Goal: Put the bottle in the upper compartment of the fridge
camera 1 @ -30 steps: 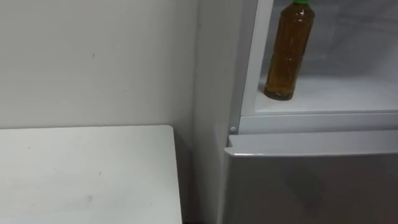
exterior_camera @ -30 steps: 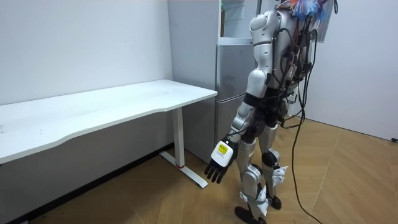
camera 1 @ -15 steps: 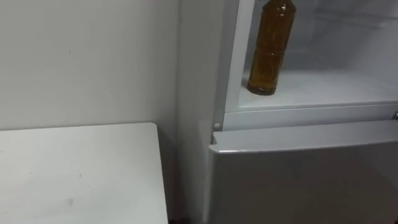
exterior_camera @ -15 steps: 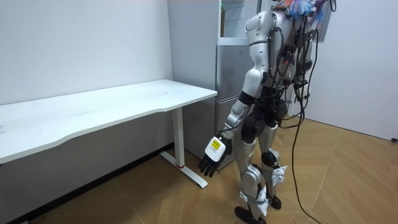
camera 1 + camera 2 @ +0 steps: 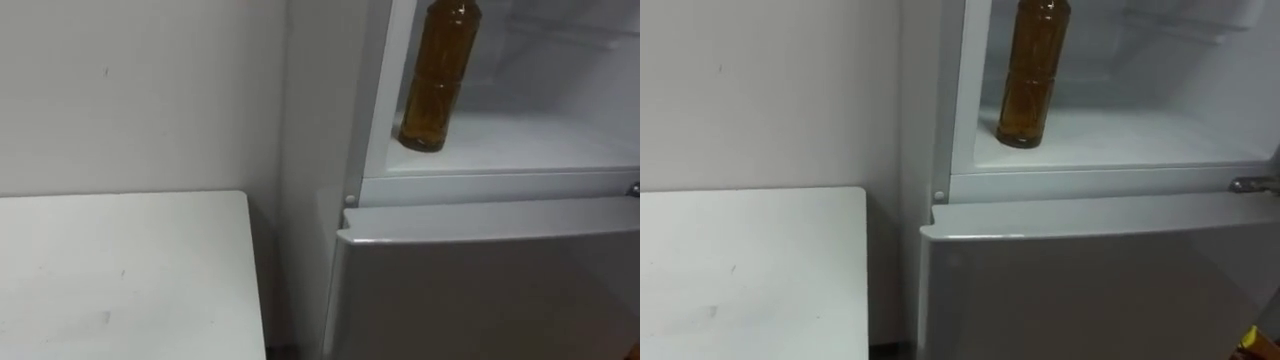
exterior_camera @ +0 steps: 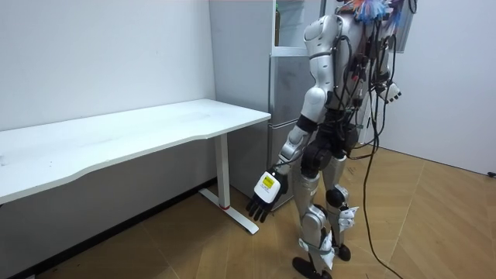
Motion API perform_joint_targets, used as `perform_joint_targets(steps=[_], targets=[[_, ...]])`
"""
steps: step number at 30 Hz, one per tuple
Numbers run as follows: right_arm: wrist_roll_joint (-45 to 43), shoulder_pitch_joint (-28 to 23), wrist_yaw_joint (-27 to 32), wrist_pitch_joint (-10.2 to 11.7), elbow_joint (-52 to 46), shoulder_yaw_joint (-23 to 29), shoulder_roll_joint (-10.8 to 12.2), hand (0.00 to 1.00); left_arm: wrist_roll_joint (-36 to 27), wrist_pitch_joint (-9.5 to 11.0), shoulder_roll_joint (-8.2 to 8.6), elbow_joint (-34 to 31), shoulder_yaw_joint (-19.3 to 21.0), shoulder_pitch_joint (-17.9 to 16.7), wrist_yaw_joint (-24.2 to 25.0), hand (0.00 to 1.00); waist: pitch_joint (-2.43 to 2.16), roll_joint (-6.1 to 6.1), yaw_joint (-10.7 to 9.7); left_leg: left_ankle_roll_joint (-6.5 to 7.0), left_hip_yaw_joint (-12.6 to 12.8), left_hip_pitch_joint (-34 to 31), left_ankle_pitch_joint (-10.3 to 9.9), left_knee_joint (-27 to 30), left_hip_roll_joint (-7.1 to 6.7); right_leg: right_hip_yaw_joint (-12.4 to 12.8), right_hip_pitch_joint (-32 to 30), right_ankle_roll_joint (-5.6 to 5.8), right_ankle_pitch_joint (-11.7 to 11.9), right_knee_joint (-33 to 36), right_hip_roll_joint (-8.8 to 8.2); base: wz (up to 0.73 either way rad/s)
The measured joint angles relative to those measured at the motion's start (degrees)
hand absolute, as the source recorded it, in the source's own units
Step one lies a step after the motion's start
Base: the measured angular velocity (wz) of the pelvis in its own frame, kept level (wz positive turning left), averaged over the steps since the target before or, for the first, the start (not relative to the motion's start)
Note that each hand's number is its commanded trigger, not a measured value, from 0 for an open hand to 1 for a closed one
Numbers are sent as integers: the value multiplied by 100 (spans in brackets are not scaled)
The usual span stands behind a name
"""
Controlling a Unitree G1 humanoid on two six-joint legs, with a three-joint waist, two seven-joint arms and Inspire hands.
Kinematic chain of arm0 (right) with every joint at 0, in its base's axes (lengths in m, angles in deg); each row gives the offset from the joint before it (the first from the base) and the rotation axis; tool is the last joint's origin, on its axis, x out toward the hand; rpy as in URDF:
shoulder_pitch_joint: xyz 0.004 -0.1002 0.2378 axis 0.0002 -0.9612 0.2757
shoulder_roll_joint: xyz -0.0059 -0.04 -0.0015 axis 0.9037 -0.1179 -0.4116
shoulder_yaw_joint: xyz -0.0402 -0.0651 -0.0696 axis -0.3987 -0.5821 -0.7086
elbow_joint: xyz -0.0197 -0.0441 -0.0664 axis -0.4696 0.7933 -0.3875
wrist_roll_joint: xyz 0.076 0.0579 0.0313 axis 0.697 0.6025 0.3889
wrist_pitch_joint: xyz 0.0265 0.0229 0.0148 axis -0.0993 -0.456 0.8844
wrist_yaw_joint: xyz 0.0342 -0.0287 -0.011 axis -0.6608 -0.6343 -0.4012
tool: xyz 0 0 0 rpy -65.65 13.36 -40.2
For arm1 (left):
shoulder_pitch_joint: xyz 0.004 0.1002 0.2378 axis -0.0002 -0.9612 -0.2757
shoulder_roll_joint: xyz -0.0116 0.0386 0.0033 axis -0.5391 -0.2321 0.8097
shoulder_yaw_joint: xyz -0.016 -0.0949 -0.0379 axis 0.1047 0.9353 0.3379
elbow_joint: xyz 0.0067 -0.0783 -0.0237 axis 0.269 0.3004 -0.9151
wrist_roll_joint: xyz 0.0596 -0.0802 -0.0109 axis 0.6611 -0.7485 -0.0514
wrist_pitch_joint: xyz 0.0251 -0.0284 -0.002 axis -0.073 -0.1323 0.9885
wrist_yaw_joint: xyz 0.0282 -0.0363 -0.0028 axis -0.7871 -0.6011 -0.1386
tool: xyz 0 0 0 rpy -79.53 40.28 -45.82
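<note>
Upper fridge shelf (image 5: 520,145) — bottle (image 5: 437,75) upright

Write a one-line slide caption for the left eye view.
Amber bottle stands in the open upper fridge compartment, above the closed lower door, with a white table alongside.

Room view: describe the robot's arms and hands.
The arms are rounded silver-grey shells with black joints, and dark cables hang beside them. The left hand has black fingers and a white tag with a yellow patch on its back. The right hand looks pale; its details are too small to tell.
</note>
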Motion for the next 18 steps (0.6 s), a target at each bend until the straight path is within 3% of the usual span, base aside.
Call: perform_joint_targets(steps=[7,13,18], targets=[[-908,205,72,64,-669,0,-259,0,-8,115,-9,31,-1,-7,119,0,-4,-3,-4,-5,0,7,5,-11,0,-4,4,0,0,0,3,0],[-1712,205,245,61,-1726,-3,-273,0,-1,122,4,66,-2,-120,103,0,-4,-12,4,-4,14,24,5,-16,5,-2,15,0,0,0,5,0],[-2389,202,401,21,-1962,-137,-272,0,-7,119,7,170,-118,-106,14,0,4,-1,65,-4,45,51,6,-25,4,-1,18,0,0,8,-2,-4]])
